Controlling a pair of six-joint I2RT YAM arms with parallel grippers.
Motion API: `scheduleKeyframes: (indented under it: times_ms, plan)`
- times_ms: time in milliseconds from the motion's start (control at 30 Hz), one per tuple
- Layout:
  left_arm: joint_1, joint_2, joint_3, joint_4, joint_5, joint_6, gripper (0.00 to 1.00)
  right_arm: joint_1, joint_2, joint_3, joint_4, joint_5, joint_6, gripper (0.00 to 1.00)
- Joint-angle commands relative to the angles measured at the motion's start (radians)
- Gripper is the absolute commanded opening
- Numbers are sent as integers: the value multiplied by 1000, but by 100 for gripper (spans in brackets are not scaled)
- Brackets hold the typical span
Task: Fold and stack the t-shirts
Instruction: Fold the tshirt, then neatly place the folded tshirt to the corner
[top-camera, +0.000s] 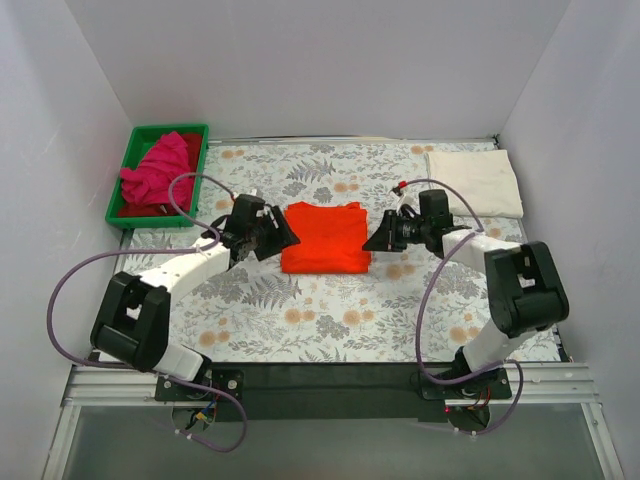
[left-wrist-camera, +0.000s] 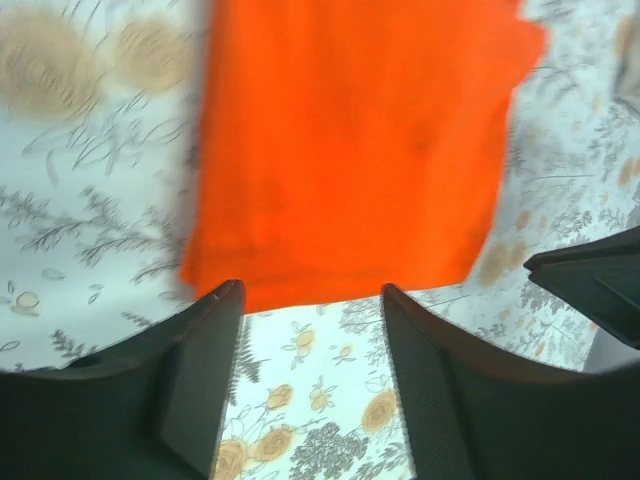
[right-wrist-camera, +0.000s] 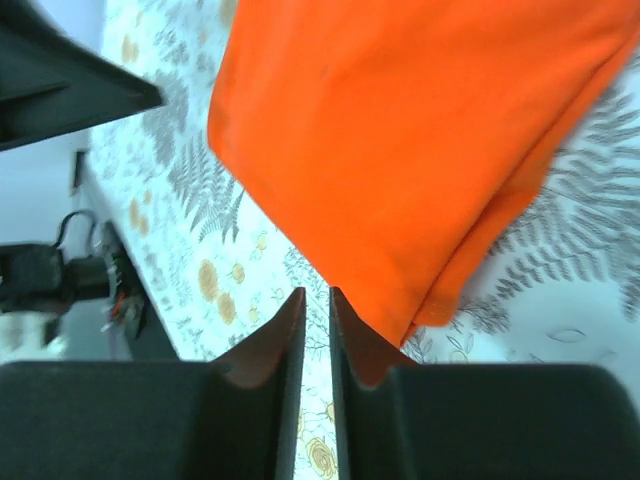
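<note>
Shows orange-red t-shirt (top-camera: 324, 238) and cream-white t-shirt (top-camera: 475, 183) folded but unstacked, magenta-pink t-shirt (top-camera: 158, 172) crumpled; left gripper (left-wrist-camera: 310, 295) released, right gripper (right-wrist-camera: 317, 300) barely parted, empty.

The left arm (top-camera: 185, 265) and right arm (top-camera: 520, 285) are built of white segments and black joints, with lilac cables (top-camera: 52, 300) and black fingers (left-wrist-camera: 190, 390).

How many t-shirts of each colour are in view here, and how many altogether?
Bright orange-red folded fabric t-shirt: 1
Cream-white folded fabric t-shirt: 1
Magenta-pink crumpled fabric t-shirt, in the green plastic tray: 1
Dark red fabric t-shirt, under the magenta-pink one in the tray: 1
Total: 4 t-shirts
</note>
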Motion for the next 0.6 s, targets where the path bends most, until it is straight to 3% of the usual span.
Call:
scheduleKeyframes:
  times_ms: [0,100,167,267,333,433,567]
  plan:
    - [-116,-76,106,-76,-161,147,62,-6,-121,57,-283,229,-76,22]
    - [-240,-55,173,-88,-249,258,70,-17,-213,63,-395,387,-76,34]
    - [-301,-29,219,-88,-302,336,76,-47,-279,51,-473,444,-69,49]
    - [-417,37,290,-91,-394,437,78,-109,-357,29,-545,456,-66,64]
    - [-498,102,328,-91,-455,491,78,-158,-399,5,-576,452,-64,67]
    - [-586,211,403,-93,-524,581,74,-201,-497,-32,-622,481,-58,85]
    - [-649,344,488,-111,-586,650,53,-227,-549,-52,-665,531,-76,96]
